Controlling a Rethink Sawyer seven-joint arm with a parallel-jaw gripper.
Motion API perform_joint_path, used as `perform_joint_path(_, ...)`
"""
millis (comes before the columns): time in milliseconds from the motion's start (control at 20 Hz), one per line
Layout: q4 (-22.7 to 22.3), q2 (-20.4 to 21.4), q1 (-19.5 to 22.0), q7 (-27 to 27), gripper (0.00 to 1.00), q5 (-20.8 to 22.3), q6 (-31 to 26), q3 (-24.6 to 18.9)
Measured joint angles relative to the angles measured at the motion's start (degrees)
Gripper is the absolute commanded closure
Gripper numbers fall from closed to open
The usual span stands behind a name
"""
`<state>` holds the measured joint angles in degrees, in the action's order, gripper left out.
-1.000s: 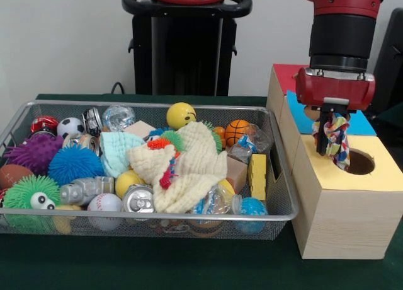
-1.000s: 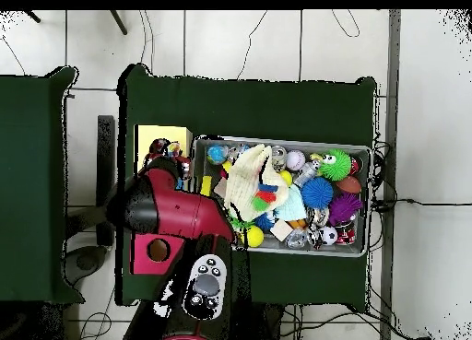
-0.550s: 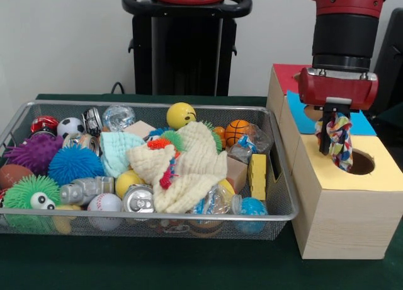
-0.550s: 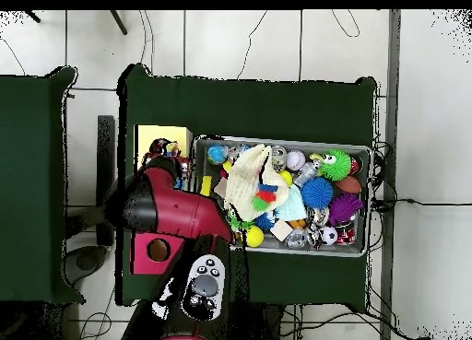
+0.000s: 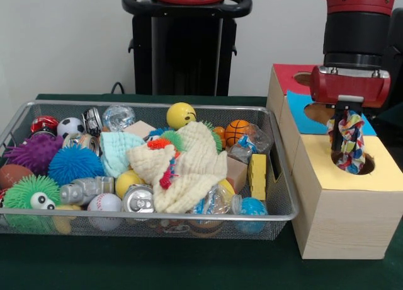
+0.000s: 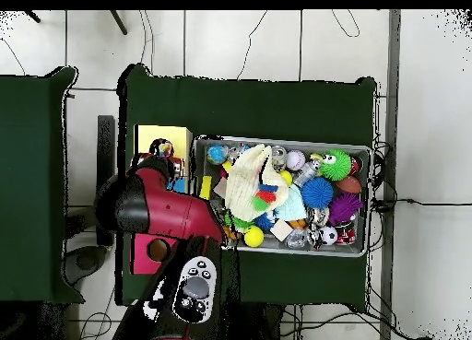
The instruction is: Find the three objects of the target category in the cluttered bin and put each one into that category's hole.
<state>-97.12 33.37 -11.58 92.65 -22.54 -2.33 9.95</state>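
dangling over the yellow box's hole (image 5: 356, 164), cloth clamped in pincer (image 5: 346, 118), bin (image 5: 278, 176) alongside

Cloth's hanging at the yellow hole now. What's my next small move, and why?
Probably lower a little, then open the jaws. The gripper holds the cloth with its lower end already at the hole in the yellow box top, so it should fall in.

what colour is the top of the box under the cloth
Yellow top under the multicoloured cloth, clearest in the front view.
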Motion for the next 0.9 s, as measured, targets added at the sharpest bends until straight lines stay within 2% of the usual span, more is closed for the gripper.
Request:
perform_joint_path(850, 0.0, 0.0, -0.1, 0.0, 1.00, -1.9, 0.0, 0.0)
perform_joint_path(900, 0.0, 0.0, -0.1, 0.0, 0.00, -1.9, 0.0, 0.0)
